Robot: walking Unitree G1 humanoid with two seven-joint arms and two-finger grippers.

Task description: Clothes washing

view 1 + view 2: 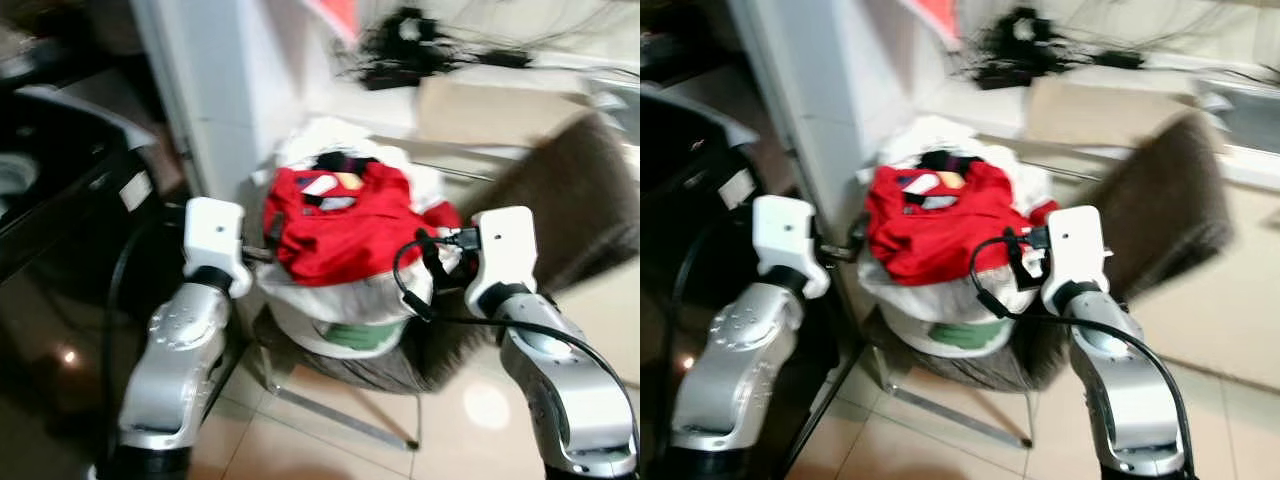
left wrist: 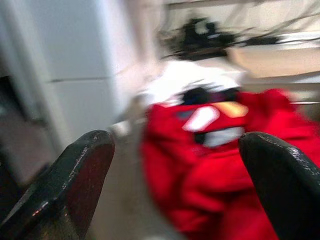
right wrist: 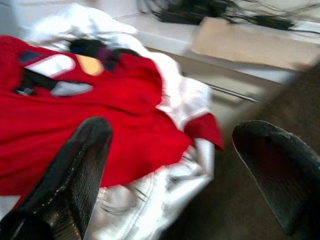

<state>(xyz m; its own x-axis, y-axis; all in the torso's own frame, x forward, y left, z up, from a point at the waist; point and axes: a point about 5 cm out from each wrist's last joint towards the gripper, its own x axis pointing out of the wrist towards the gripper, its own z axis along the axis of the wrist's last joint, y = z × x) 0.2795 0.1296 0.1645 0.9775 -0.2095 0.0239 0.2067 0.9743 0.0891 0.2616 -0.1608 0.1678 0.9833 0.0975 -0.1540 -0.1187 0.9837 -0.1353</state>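
Note:
A red garment [image 1: 340,225] lies on top of a heap of white clothes [image 1: 345,290] in a pale basket [image 1: 350,338] that rests on a brown chair [image 1: 575,195]. My left gripper [image 2: 175,150] hovers at the heap's left side, open, with the red garment ahead between its fingers [image 2: 82,165]. At the heap's right side my right gripper [image 3: 172,140] is open too, just above the red cloth and a white fold [image 3: 150,195]. Neither holds anything. The frames are blurred.
A dark appliance [image 1: 50,200] stands at the left, beside a white pillar [image 1: 215,90]. Behind the heap are a cardboard box [image 1: 490,110] and a tangle of black cables [image 1: 420,45]. The chair's metal frame [image 1: 340,415] rests on pale floor tiles [image 1: 470,420].

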